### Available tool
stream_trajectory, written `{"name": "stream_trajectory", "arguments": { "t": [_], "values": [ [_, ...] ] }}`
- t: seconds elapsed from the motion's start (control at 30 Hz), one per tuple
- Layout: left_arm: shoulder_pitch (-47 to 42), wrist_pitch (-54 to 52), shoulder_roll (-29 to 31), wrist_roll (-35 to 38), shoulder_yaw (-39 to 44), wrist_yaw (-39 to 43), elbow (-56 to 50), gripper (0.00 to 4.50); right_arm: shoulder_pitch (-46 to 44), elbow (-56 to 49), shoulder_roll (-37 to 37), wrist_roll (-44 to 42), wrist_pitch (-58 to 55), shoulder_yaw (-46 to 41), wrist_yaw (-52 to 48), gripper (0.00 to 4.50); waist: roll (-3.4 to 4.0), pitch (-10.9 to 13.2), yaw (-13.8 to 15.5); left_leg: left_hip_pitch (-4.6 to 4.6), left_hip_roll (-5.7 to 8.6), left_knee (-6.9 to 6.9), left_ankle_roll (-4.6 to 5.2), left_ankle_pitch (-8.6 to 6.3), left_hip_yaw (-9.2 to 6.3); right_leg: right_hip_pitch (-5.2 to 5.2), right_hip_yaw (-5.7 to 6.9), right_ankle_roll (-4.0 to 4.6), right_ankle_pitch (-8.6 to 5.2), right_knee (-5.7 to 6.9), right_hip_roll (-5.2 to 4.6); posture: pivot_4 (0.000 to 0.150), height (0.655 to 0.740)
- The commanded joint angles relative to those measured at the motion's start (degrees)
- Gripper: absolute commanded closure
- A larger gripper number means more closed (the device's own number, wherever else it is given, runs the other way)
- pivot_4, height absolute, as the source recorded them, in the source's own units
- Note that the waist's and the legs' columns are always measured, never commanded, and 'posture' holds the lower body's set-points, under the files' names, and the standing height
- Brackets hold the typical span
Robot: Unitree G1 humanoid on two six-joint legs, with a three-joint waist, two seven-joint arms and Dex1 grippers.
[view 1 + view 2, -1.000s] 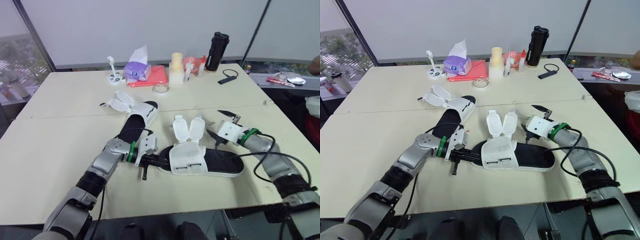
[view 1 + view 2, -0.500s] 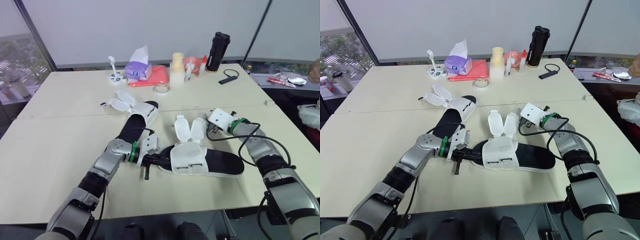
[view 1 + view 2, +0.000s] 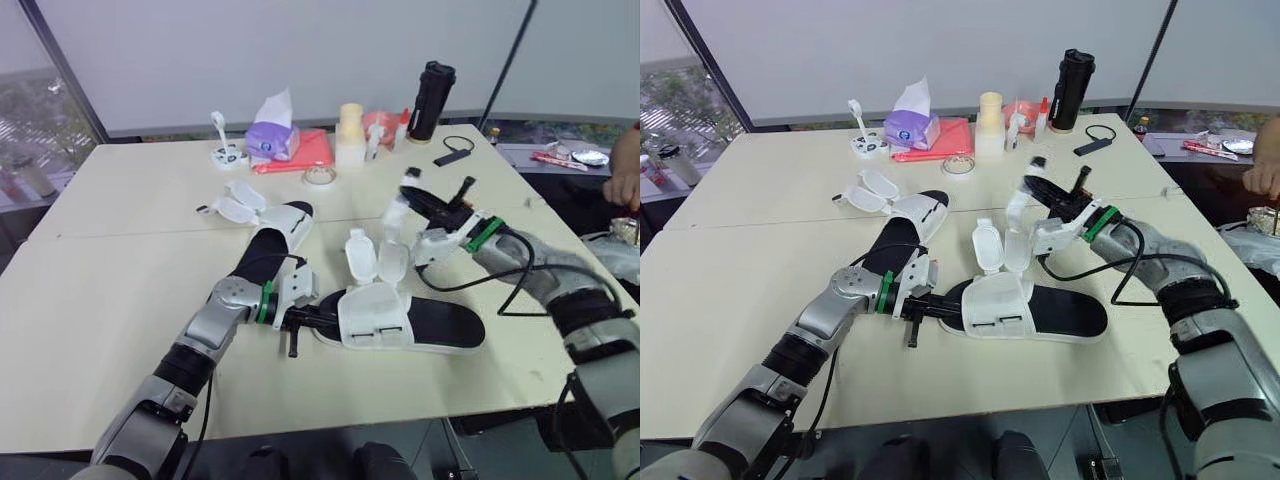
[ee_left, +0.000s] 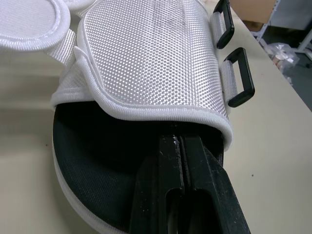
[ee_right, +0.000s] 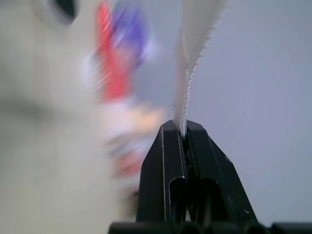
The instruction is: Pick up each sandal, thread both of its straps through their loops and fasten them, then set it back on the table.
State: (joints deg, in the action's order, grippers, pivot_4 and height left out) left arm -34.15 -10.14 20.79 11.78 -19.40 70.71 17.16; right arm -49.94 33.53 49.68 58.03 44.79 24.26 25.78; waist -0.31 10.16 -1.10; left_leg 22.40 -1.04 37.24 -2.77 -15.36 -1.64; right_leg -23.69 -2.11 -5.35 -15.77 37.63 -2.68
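Scene: two white-and-black sandals lie on a pale worktop (image 3: 100,290), with clutter along its 12 o'clock edge.
Near sandal (image 3: 430,325): flat at mid-worktop, toe toward 9 o'clock, heel toward 3 o'clock.
Far sandal (image 3: 268,245): at 11 o'clock from the near one, untouched, both straps splayed open.
Left claw (image 4: 181,146): clenched on the near sandal's toe end, its tips tucked under the white upper (image 4: 146,53), pinning the shoe down.
Right claw (image 5: 183,129): clenched on the tip of one white strap (image 3: 396,214).
Just changed: a second ago the right claw sat open behind the sandal at 1 o'clock. It has since closed on that strap and lifted it up toward 12 o'clock.
Meaning: threading has likely begun on the first strap. The second strap (image 3: 360,255) stands loose, and nothing is fastened.
Loops (image 4: 241,78): two black loops on the upper's edge, both empty.
Hard to make out: the left claw's tips are hidden beneath the upper. The background behind the right claw is smeared. How much strap is gripped cannot be told.
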Motion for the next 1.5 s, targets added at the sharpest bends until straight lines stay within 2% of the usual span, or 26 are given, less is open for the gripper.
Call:
{"name": "stream_trajectory", "arguments": {
  "t": [0.03,0.23,0.33,0.43,0.6,0.83,0.9,0.97,1.07,1.13,1.2,1.27,1.33,1.37,1.5],
  "values": [
    [0.20,-1.43,-0.20,0.12,0.39,-0.32,-1.77,4.50,0.72,-13.01,4.43,17.66,-1.97,4.75,19.98,4.46,0.00,0.00,0.14,0.02,0.03,-0.02,-0.03,0.02,-0.01,-0.05,-0.04,0.00,-0.01,0.02,0.01,0.150,0.7400],
    [0.29,-3.59,-0.22,0.87,1.12,-0.40,-2.42,4.50,5.71,-23.00,8.32,22.26,-1.31,5.57,27.12,4.46,-0.01,-0.01,0.18,0.03,0.11,-0.03,-0.07,0.04,0.04,-0.03,-0.27,-0.02,-0.01,0.01,0.02,0.150,0.7400],
    [0.21,-3.87,-0.02,0.74,1.25,-0.24,-2.46,4.50,8.73,-26.09,9.78,20.03,-0.43,3.80,25.85,4.46,-0.01,-0.01,0.15,0.01,0.10,-0.04,-0.06,0.04,0.05,-0.02,-0.29,-0.02,-0.01,0.02,0.02,0.150,0.7400],
    [0.11,-5.97,-0.27,1.39,1.55,-0.29,-2.53,4.50,14.11,-31.25,11.43,16.06,-2.14,-0.60,22.68,3.60,-0.02,-0.01,0.18,0.01,0.10,-0.04,-0.05,0.04,0.04,0.00,-0.30,-0.02,-0.01,0.01,0.02,0.150,0.7400],
    [-0.68,-7.16,-0.23,1.86,1.44,0.32,-2.28,4.50,22.46,-40.42,13.92,13.80,-2.70,-6.00,19.14,1.13,-0.02,-0.01,0.13,-0.03,0.10,-0.03,-0.04,0.03,0.02,0.05,-0.31,-0.02,-0.01,0.01,0.03,0.150,0.7400],
    [-1.49,-7.15,0.22,1.71,1.70,1.00,-0.93,4.50,40.04,-50.89,18.08,5.57,-1.67,-17.35,11.95,1.13,-0.04,-0.02,0.31,-0.06,0.11,0.01,-0.03,0.03,-0.02,0.16,-0.32,-0.02,-0.02,-0.02,0.04,0.150,0.7400],
    [-1.46,-7.14,0.31,1.75,1.73,1.15,-0.82,4.50,44.70,-49.85,17.96,0.31,-2.39,-20.45,7.97,1.13,-0.06,-0.03,0.26,-0.07,0.11,0.01,-0.02,0.02,-0.04,0.20,-0.32,-0.04,-0.03,-0.03,0.06,0.150,0.7400],
    [-1.44,-7.10,0.23,1.86,1.88,1.12,-0.64,4.50,47.61,-45.48,15.99,-11.54,-5.42,-22.45,0.58,1.13,-0.10,-0.03,0.10,-0.12,0.11,0.05,-0.02,0.02,-0.03,0.28,-0.33,-0.04,-0.02,-0.04,0.06,0.150,0.7400],
    [-1.25,-7.34,0.10,2.07,1.96,0.98,-0.96,4.50,49.56,-42.58,12.43,-37.65,-14.48,-23.84,-16.08,1.13,-0.18,-0.01,-0.05,-0.32,0.10,0.08,0.00,0.02,-0.01,0.52,-0.36,-0.04,-0.02,-0.08,0.06,0.150,0.7400],
    [-0.87,-7.79,0.17,2.41,1.84,1.36,-1.56,4.50,50.81,-48.40,8.26,-67.82,-31.03,-24.91,-29.72,1.13,-0.22,0.01,-0.02,-0.39,0.09,0.07,0.02,0.01,-0.04,0.61,-0.35,-0.04,-0.02,-0.08,0.07,0.150,0.7400],
    [-0.49,-8.02,0.32,2.52,1.52,1.93,-2.13,4.50,51.62,-55.61,5.79,-91.60,-46.41,-26.94,-36.44,1.13,-0.21,0.00,0.08,-0.54,0.07,0.06,0.11,-0.04,-0.12,0.80,-0.32,-0.05,-0.02,-0.13,0.10,0.150,0.7400],
    [-0.30,-8.02,0.32,2.40,1.42,2.17,-2.37,4.50,52.07,-60.33,5.54,-104.23,-55.72,-29.32,-39.41,1.13,-0.19,0.00,0.16,-0.65,0.04,0.02,0.21,-0.10,-0.19,0.94,-0.30,-0.05,-0.02,-0.21,0.11,0.150,0.7400],
    [-0.23,-7.99,0.25,2.24,1.48,2.18,-2.44,4.50,52.15,-63.02,5.71,-110.67,-61.79,-31.46,-41.34,1.13,-0.19,0.00,0.34,-0.65,0.04,0.03,0.26,-0.13,-0.18,0.94,-0.30,-0.05,-0.03,-0.22,0.10,0.150,0.7400],
    [-0.19,-7.75,0.12,2.04,1.32,2.17,-2.37,4.50,53.66,-65.84,7.00,-118.48,-66.42,-31.64,-43.56,1.13,-0.19,0.00,0.38,-0.65,0.04,0.03,0.27,-0.13,-0.19,0.95,-0.29,-0.05,-0.03,-0.23,0.10,0.150,0.7400],
    [-0.31,-6.76,-0.43,1.37,0.98,1.78,-1.72,4.50,60.27,-72.89,10.64,-138.90,-79.49,-32.35,-49.60,1.13,-0.19,-0.01,0.69,-0.58,0.05,0.05,0.33,-0.17,-0.24,0.97,-0.25,-0.08,-0.05,-0.32,0.10,0.150,0.7400]
  ]
}}
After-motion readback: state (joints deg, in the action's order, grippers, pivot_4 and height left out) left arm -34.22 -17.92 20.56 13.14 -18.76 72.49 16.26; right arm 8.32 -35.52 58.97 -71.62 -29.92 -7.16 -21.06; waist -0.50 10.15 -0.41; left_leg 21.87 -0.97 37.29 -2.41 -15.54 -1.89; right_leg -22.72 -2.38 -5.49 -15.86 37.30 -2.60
